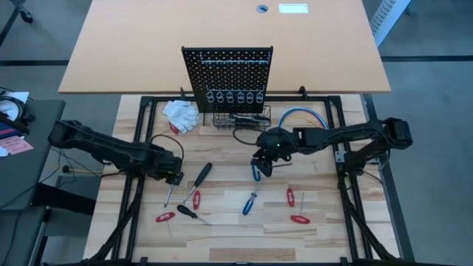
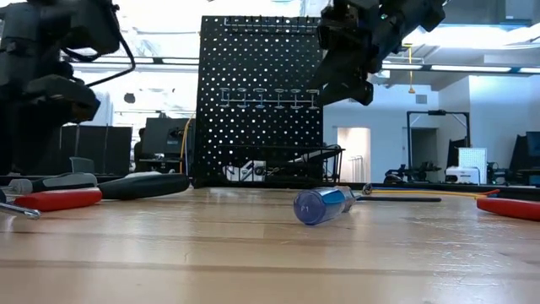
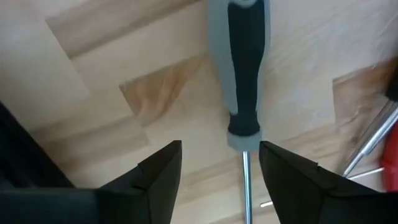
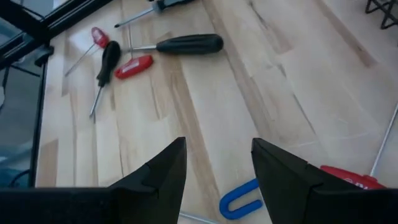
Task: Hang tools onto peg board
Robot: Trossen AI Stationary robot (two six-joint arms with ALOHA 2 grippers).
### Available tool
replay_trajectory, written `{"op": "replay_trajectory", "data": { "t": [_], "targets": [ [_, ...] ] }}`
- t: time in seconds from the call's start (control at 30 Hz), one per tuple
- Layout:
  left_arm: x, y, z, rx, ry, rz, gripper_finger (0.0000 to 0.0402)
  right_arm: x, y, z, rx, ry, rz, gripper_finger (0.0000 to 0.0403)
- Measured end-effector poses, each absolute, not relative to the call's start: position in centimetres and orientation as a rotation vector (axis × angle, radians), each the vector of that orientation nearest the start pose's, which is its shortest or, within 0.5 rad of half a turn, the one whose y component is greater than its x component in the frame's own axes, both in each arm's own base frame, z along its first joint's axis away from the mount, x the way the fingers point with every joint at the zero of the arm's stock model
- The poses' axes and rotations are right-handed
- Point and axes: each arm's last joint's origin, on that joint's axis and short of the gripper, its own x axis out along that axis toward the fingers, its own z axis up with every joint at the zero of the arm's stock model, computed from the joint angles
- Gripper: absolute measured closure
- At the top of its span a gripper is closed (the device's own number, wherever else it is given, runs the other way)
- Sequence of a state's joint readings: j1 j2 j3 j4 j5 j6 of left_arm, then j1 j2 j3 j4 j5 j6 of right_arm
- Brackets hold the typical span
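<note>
The black peg board (image 1: 228, 77) stands upright at the table's far middle, with silver rings (image 1: 235, 97) and a wire basket (image 1: 242, 118) at its foot. My left gripper (image 3: 219, 149) is open, low over a grey-and-black-handled screwdriver (image 3: 245, 68). Its fingers stand on either side of the shaft (image 3: 247, 180), just below the handle, apart from it. My right gripper (image 4: 217, 146) is open and empty, raised in front of the board (image 2: 346, 80). A blue looped tool end (image 4: 239, 199) lies on the table beneath it.
Loose tools lie on the near table: a black screwdriver (image 1: 201, 177), a blue one (image 1: 251, 201), red ones (image 1: 196, 199) (image 1: 165, 217) (image 1: 290, 196) (image 1: 298, 219) and a small black one (image 1: 188, 213). White gloves (image 1: 181, 114) and a blue cable (image 1: 303, 114) lie beside the board.
</note>
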State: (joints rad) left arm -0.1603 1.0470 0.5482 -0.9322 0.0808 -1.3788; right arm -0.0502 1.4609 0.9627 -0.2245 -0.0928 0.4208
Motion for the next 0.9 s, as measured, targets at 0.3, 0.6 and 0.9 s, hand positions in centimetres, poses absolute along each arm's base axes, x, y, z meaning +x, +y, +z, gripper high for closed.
{"op": "replay_trajectory", "data": {
  "t": [0.3, 0.6, 0.9],
  "targets": [
    [13.3, -3.2, 15.3, -1.069, 1.354, 0.825, 0.0192, 30.7, -1.5, 23.7, 0.420, 0.719, -0.118, 0.0216],
    [12.9, -3.0, 14.3, -1.015, 1.340, 0.812, 0.0228, 30.6, -2.3, 23.7, 0.434, 0.724, -0.145, 0.0216],
    [13.6, -4.7, 17.5, -1.031, 1.247, 0.708, 0.0243, 30.0, -0.5, 23.0, 0.452, 0.829, -0.124, 0.0216]
  ]
}}
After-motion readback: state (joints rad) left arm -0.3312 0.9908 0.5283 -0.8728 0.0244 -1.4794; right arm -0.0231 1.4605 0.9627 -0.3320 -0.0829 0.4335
